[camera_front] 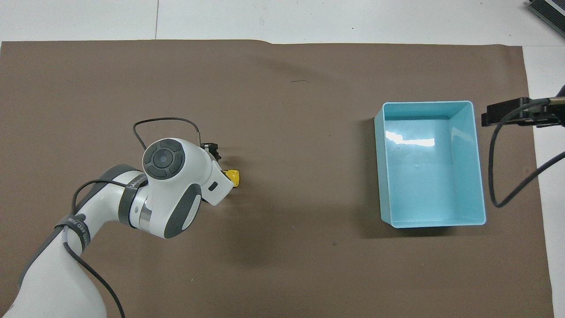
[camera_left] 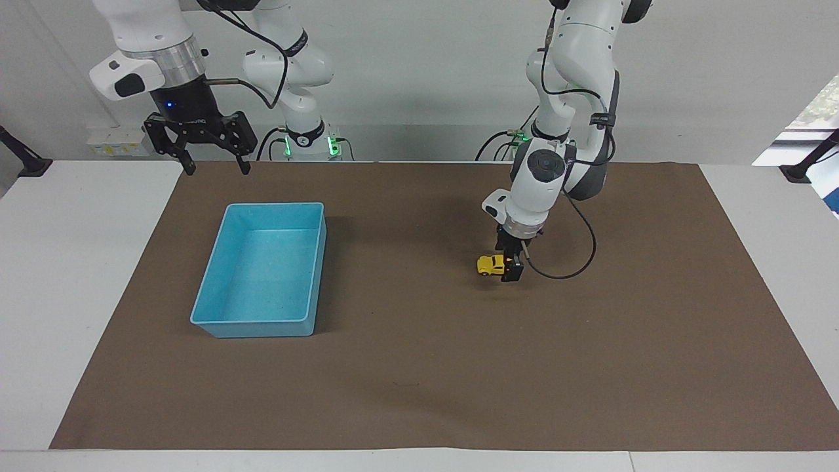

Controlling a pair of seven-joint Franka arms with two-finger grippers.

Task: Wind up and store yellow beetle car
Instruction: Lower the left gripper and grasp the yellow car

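The yellow beetle car (camera_left: 488, 265) stands on the brown mat, toward the left arm's end of the table. My left gripper (camera_left: 511, 274) has come down over the car's end that faces that side; its fingers point down and stand open, with no grip showing. In the overhead view the left wrist covers most of the car (camera_front: 234, 176), leaving only its tip in sight. My right gripper (camera_left: 211, 169) hangs open and raised over the mat's edge at the light blue bin's end of the table, and waits.
The light blue bin (camera_left: 216, 321) sits with nothing in it on the brown mat (camera_left: 419, 367), toward the right arm's end. A black cable loops from the left wrist (camera_left: 570, 262) just above the mat beside the car.
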